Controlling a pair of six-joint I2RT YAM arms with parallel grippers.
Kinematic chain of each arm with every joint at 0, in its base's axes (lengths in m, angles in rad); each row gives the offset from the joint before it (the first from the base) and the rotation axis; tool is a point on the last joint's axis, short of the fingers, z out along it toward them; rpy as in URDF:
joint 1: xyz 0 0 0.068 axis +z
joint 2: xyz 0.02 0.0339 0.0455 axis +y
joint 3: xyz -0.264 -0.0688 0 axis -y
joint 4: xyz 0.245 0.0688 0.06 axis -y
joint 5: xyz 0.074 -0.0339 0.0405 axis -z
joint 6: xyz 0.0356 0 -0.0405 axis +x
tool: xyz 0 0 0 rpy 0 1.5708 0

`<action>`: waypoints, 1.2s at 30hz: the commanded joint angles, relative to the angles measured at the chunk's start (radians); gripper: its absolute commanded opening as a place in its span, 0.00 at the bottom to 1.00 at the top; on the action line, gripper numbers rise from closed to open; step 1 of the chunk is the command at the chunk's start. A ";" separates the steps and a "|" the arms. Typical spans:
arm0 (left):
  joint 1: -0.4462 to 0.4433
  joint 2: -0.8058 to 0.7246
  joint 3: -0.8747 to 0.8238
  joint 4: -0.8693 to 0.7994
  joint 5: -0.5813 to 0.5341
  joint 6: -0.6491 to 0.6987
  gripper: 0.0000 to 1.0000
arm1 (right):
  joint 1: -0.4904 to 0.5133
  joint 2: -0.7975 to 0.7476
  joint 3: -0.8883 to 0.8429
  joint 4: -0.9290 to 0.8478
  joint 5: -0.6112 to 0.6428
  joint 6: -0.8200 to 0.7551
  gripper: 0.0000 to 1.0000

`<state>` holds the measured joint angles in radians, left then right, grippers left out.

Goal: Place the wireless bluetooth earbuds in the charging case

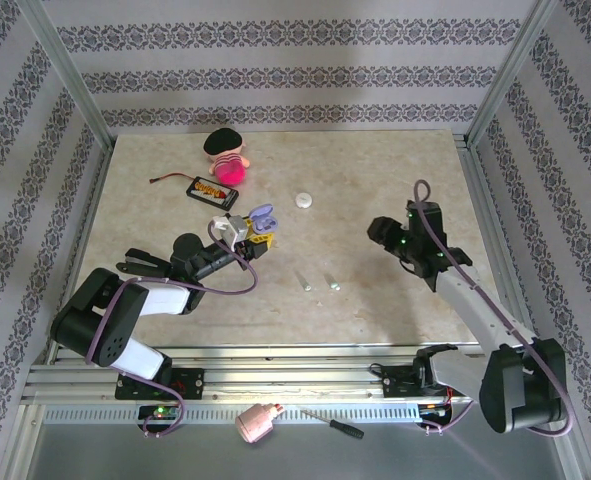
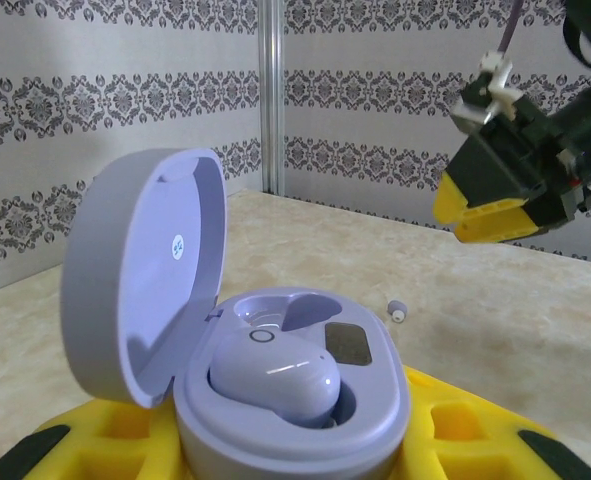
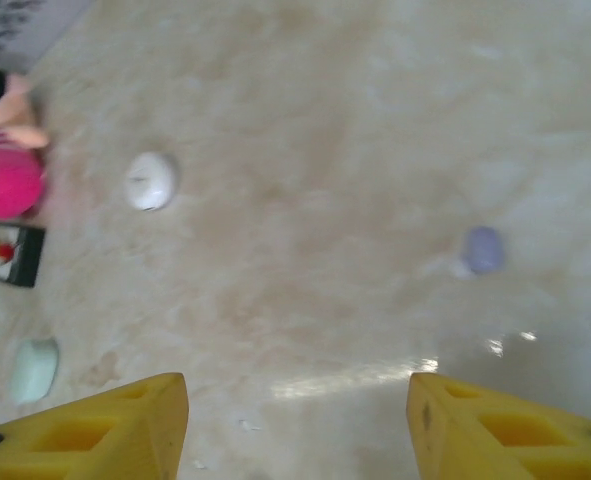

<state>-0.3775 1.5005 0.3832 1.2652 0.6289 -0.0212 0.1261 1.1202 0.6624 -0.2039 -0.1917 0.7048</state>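
Note:
My left gripper (image 1: 250, 238) is shut on the lilac charging case (image 2: 305, 440), whose lid (image 2: 140, 270) stands open. One lilac earbud (image 2: 275, 375) sits in the case's near well; the well behind it (image 2: 260, 312) is bare. A loose lilac earbud (image 3: 482, 248) lies on the table ahead of my right gripper (image 3: 295, 400), which hovers open with nothing between its yellow fingers. That gripper (image 2: 480, 210) faces the case from the upper right in the left wrist view. Two pale streaks of reflected light lie at mid-table.
A small white round piece (image 1: 304, 200) lies behind the centre. A pink doll (image 1: 227, 157) and a black device (image 1: 213, 191) are at the back left. A blurred pale greenish object (image 3: 33, 368) lies at the left. A screwdriver (image 1: 333, 424) rests below the front rail.

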 commanded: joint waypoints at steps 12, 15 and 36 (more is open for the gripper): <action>0.011 -0.050 -0.001 0.003 0.031 -0.031 0.19 | -0.178 0.274 -0.011 0.221 -0.152 -0.016 0.43; 0.012 -0.063 0.001 -0.019 0.031 -0.021 0.19 | -0.194 0.337 -0.006 0.258 -0.173 -0.035 0.43; 0.012 -0.075 0.019 -0.063 0.054 -0.023 0.18 | -0.207 0.526 0.002 0.440 -0.250 -0.026 0.35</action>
<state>-0.3775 1.4445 0.3840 1.1961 0.6556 -0.0383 -0.0704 1.6333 0.6460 0.1974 -0.4137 0.6785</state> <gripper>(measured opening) 0.354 0.353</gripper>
